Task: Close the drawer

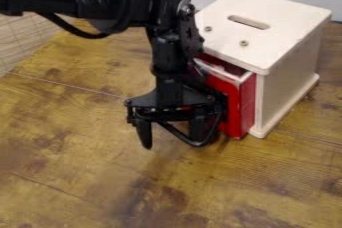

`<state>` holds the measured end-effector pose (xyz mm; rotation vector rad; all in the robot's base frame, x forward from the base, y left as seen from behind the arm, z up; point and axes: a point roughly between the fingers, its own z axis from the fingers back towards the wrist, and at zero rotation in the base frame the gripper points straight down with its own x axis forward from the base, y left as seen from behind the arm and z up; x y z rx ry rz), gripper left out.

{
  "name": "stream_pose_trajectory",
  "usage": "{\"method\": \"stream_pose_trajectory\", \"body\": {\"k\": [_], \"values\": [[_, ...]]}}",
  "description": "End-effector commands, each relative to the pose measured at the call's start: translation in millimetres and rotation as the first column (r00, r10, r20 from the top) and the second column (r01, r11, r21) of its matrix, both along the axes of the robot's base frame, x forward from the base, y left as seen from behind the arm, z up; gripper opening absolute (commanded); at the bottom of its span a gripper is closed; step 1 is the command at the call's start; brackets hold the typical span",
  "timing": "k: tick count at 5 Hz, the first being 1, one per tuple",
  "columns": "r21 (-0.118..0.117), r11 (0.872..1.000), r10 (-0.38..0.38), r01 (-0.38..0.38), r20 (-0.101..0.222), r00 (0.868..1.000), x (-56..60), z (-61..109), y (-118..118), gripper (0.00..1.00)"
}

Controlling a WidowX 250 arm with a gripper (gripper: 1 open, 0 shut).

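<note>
A: How does the arm [127,7] sit in the camera view?

B: It reaches in from the upper left, bends at a bulky black joint, and drops a near-vertical link straight down. The gripper [170,132] hangs at the bottom, fingers pointing at the table [80,172], tips just above the wood.

A: Is the gripper open?

B: Yes, the fingers [143,134] are spread apart and clamp nothing. The black looped handle [201,140] curves just below and to the right of the fingertips; whether a finger touches it, I cannot tell.

A: And the drawer [227,102]?

B: Directly behind and right of the gripper, partly hidden by the arm. Its red body sticks out of the cabinet [274,57], so it is still open. The handle end is at the gripper.

A: The surface?

B: A worn wooden tabletop, yellow-brown with dark blotches. A paler patterned strip shows at the far left edge, beyond the arm.

A: Room around the gripper?

B: Bare wood spreads out to its left and in front of it, toward the viewer. To its right the drawer and cabinet stand close, the cabinet near the frame's right edge.
</note>
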<state>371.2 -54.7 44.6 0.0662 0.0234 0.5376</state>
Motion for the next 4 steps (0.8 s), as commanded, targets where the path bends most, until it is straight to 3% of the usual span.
{"method": "stream_pose_trajectory", "body": {"k": [1,4], "values": [[-0.020,1.000,0.020,-0.018,0.099,0.995,5.2,32.9,-3.9,1.00],[-0.034,0.995,0.101,-0.098,0.098,0.990,7.5,38.3,-5.9,1.00]]}}
